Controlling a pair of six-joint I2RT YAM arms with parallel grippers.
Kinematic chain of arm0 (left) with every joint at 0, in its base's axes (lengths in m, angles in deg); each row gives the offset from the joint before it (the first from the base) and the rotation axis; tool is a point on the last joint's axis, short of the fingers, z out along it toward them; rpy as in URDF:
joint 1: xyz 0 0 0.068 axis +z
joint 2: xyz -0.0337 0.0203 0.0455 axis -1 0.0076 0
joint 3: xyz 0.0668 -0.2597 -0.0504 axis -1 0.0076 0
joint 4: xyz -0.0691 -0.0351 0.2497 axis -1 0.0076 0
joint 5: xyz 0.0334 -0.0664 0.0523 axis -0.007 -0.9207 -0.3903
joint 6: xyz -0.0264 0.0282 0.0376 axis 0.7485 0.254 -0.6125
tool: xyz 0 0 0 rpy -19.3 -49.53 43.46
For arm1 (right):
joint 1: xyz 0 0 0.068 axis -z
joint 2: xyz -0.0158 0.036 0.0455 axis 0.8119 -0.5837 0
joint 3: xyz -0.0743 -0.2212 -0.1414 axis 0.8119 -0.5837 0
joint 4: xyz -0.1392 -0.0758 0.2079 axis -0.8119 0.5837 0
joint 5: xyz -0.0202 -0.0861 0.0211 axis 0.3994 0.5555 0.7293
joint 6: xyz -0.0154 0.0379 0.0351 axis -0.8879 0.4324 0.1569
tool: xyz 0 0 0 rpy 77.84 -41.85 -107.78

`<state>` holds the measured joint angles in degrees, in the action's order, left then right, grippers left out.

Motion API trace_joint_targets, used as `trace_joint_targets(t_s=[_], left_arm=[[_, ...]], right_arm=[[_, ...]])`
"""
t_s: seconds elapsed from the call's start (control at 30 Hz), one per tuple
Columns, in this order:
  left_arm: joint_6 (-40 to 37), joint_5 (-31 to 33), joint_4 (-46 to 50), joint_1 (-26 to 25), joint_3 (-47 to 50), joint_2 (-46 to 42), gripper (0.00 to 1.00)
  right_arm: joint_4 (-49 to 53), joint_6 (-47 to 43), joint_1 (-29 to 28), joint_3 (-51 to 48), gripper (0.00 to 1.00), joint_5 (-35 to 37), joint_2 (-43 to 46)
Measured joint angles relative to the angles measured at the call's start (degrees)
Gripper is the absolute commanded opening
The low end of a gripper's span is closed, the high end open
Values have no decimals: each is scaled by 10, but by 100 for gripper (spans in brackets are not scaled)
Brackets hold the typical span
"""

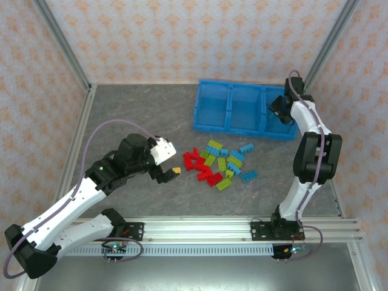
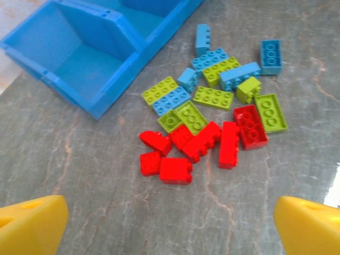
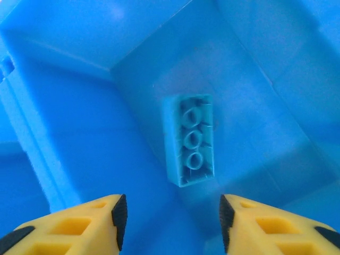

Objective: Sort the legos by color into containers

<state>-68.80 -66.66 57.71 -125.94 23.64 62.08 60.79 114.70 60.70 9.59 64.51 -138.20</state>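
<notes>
On my overhead feed the left gripper (image 1: 173,173) hovers high over the grey table (image 1: 133,115), well to the left of the blue bin (image 1: 242,131) and nearer to me than it is. Its yellow fingers (image 2: 32,226) stand wide apart with nothing between them, and its wrist camera looks across the heap of legos toward the bin (image 2: 106,101).

The legos (image 1: 218,163) lie in a loose heap on the table just in front of the bin, below its left and middle compartments. From the left wrist view, the red bricks (image 2: 202,143) are bunched on the side of the heap farthest from the bin. The yellow-green bricks (image 2: 212,97) and the light blue bricks (image 2: 228,71) are mixed together closer to its front wall. Several of them touch their neighbours.

The right gripper (image 1: 279,109) hangs over the bin's right-hand compartment, pointing down into it. In its wrist camera the right gripper (image 3: 170,223) has its jaws parted and they are gripping nothing. Below them, inside that compartment (image 3: 64,138), is one light blue brick (image 3: 194,141). It is free of both fingers, with its hollow underside facing the camera. I cannot tell whether it rests flat on the bin floor.
</notes>
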Motion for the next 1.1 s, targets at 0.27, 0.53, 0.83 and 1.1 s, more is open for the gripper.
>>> trace_joint_targets(t_s=[0.27, 0.53, 0.83, 1.1], left_arm=[[264, 130, 67, 0, -150, 131, 90], [595, 150, 93, 0, -209, 308, 69], [745, 98, 68, -1, -185, 456, 66], [766, 78, 41, -8, -176, 506, 62]], right_arm=[[48, 11, -28, -113, 59, -42, 258], [126, 18, -265, -189, 64, -116, 426], [192, 37, -336, -224, 69, -87, 408], [198, 37, -336, -224, 70, -70, 405]])
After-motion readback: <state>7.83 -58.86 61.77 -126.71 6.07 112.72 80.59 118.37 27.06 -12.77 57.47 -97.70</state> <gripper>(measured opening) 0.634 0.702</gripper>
